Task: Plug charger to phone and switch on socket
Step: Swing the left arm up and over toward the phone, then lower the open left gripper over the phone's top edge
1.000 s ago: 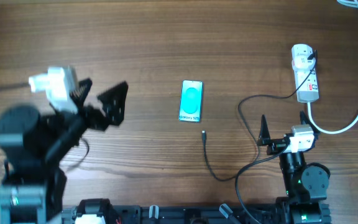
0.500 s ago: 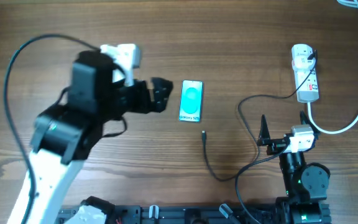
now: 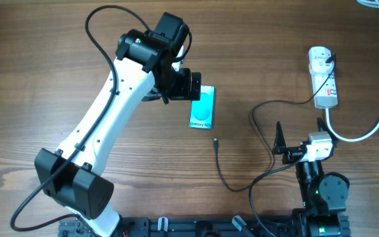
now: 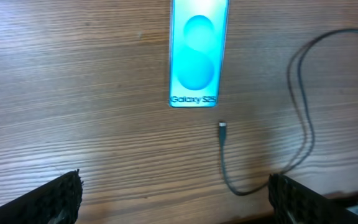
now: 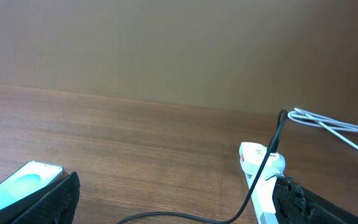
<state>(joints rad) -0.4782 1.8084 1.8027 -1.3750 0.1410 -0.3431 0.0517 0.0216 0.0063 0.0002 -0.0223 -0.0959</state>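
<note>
The phone (image 3: 202, 106) lies flat mid-table, cyan screen up, its "Galaxy S25" end toward the front. It also shows in the left wrist view (image 4: 194, 56) and the right wrist view (image 5: 20, 182). The charger (image 3: 216, 146), a thin black cable, lies with its tip just in front of the phone and apart from it; the tip also shows in the left wrist view (image 4: 222, 127). The cable loops right to the socket (image 3: 323, 82), a white power strip at the far right. My left gripper (image 3: 188, 85) hovers over the phone's far left corner, open and empty (image 4: 174, 185). My right gripper (image 3: 300, 133) is open and empty (image 5: 176, 194), at the table's right side.
A thicker white cable (image 3: 374, 125) runs from the socket's near end round to the table's right edge, and shows in the right wrist view (image 5: 328, 123). The charger cable (image 5: 257, 183) passes left of my right fingers toward the socket (image 5: 260, 165).
My left arm has swung from the table's left side to the right and stretched out, bringing its open gripper over the phone. The right arm, phone and cable have not moved.
</note>
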